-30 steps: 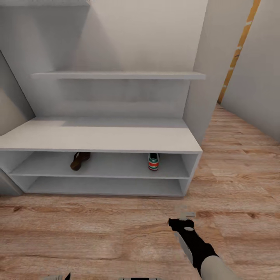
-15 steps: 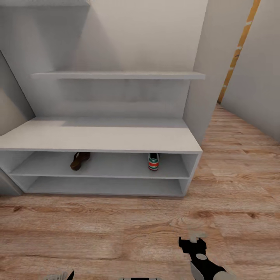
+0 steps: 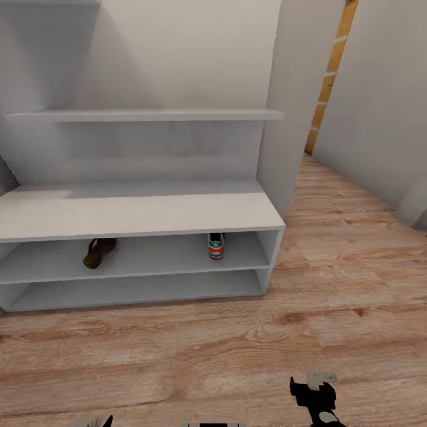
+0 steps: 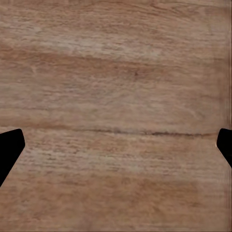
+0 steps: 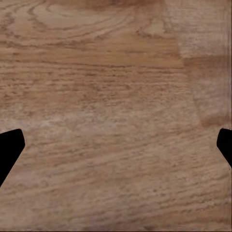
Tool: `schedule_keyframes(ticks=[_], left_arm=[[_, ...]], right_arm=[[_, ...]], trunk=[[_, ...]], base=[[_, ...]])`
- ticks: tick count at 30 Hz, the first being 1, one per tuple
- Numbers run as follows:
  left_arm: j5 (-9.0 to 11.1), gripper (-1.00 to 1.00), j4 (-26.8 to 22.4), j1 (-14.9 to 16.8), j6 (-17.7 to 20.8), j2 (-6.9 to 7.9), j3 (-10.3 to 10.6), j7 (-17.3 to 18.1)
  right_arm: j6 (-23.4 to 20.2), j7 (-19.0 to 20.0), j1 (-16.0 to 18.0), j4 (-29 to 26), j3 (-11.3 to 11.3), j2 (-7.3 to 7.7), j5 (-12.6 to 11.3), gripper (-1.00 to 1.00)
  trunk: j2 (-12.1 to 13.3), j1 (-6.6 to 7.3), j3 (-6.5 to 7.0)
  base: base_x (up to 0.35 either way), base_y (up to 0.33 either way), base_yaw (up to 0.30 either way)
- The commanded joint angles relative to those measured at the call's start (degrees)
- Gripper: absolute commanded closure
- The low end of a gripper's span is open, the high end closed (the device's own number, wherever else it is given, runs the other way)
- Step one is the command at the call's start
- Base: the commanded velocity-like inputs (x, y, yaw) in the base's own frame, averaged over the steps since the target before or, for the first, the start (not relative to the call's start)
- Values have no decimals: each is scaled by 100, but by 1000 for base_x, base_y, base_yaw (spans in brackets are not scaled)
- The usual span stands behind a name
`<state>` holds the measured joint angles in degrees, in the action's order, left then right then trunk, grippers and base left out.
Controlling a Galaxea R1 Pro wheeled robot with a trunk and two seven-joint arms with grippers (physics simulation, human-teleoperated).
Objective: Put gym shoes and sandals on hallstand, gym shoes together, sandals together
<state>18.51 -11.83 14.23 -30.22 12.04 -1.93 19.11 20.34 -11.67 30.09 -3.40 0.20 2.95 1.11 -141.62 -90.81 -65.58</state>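
The right claw (image 3: pixel 314 388) hangs low over the corridor floor (image 3: pixel 237 350), and in its own wrist view the two dark fingertips (image 5: pixel 10 147) stand wide apart with only bare planks between them, so it is released and holds nothing. The left claw (image 4: pixel 116 145) is the same: its fingers (image 4: pixel 9 147) are spread at the edges of the wrist picture, with plain wood grain below.

Ahead of the right claw and to its left stands the hallstand (image 3: pixel 136 213). On its upper open shelf one gym shoe (image 3: pixel 216 245) sits with the heel toward the robot, ahead of the right claw and clearly to its left, well apart from it. One sandal (image 3: pixel 98 251) lies on the same shelf, much further to the left. The second shoe and the second sandal I cannot find on the floor that is seen here.

I judge the step in hand is to go and look for the remaining pair members. To do it well, the robot should keep both claws released and low, and search the floor to the right, where the corridor opens.

For the later placing, the shelf has free room on both sides of the gym shoe and beside the sandal. The tabletop edge overhangs the shelf slot, so a claw must enter low. The hallstand's side wall is near the gym shoe.
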Motion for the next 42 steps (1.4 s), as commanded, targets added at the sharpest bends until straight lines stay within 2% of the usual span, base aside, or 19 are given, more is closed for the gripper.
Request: schedule_keyframes(ticks=[1,11,21,27,29,33,42], left_arm=[[44,-100,5,1,1,0,-19,56],[44,-100,-3,-7,4,15,-11,41],[1,-100,-4,-10,-1,10,6,40],[-4,-100,-4,-14,-2,9,8,40],[-5,-100,-5,-15,-2,9,8,43],[-11,-100,-1,-16,-2,9,9,42],[-14,-100,4,-16,-2,6,14,43]], right_arm=[[20,-18,-1,12,2,3,8,-100],[452,-19,-142,39,-11,59,-5,-100],[574,-19,-242,37,-23,65,-24,-100],[580,-19,-248,34,-27,65,-126,-100],[580,-19,-249,33,-28,65,-227,-100],[577,-16,-249,33,-29,61,-345,-100],[576,-11,-249,33,-27,57,-388,-100]], trunk=[[-2,1,-4],[-2,1,-4],[-2,1,-4],[-2,1,-4],[-2,1,-4],[159,89,67],[520,287,229]], base=[[0,0,-295],[0,0,-299],[0,0,-300],[0,0,-300],[0,0,-300],[0,0,-300],[0,0,-300]])
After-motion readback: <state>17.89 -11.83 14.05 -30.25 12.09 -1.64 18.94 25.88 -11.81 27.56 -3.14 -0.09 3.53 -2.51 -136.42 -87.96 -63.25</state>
